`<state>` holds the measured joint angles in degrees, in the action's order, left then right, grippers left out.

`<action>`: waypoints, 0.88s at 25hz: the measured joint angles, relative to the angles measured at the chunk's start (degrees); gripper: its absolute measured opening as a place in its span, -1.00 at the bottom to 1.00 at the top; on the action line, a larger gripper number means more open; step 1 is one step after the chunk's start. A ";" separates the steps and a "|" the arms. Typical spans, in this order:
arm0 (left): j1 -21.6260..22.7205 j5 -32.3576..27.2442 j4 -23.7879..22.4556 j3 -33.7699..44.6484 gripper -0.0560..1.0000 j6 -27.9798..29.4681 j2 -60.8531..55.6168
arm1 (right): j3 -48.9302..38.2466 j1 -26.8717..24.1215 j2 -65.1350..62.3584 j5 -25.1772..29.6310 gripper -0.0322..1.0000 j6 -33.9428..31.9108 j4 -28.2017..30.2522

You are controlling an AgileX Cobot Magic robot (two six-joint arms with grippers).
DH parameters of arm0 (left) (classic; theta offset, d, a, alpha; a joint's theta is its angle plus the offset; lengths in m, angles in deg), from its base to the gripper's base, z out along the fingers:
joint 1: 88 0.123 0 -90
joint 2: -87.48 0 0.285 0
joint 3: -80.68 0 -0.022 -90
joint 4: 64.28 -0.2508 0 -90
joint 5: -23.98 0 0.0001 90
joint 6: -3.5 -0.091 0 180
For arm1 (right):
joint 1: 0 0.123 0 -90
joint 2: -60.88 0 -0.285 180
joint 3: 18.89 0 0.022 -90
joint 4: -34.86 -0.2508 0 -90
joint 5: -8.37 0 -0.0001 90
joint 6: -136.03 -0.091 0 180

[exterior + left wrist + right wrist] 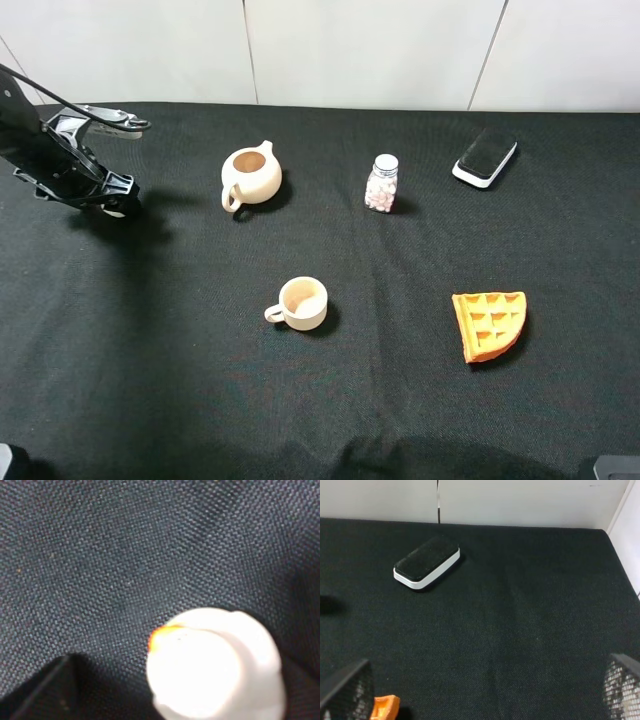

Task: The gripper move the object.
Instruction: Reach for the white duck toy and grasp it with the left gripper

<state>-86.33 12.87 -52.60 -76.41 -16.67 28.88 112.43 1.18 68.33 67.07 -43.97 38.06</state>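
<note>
Left gripper [117, 204] hangs low over the cream lid [215, 667].

Object [215, 665] well left of teapot [252, 176]

My left gripper [116, 198] is black, with dark fingers and trailing cables. It sits low over the cloth [150, 380] at the far left of the table, tilted down toward the surface. The lid [215, 667] fills the near part of my wrist view. It is small and cream-white, a round disc with a rounded knob, blurred by closeness, with a thin orange tinge on one edge. It lies between my fingers [40, 695], one dark finger on each side. I cannot tell whether the pads touch it. In the high view my gripper partly hides it.
</note>
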 joint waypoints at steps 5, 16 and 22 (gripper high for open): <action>0.00 0.22 0.00 0.00 0.14 2.05 0.00 | 0.00 0.00 0.00 0.00 0.41 0.00 0.00; 0.00 0.47 0.00 -0.04 0.09 7.21 0.00 | 0.00 0.00 0.00 0.00 0.41 0.00 0.00; 0.00 0.50 0.00 -0.04 0.09 7.25 0.00 | 0.00 0.00 0.00 0.00 0.41 0.00 0.00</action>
<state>-86.33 13.38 -52.60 -76.45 -9.42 28.88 112.43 1.18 68.33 67.07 -43.97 38.06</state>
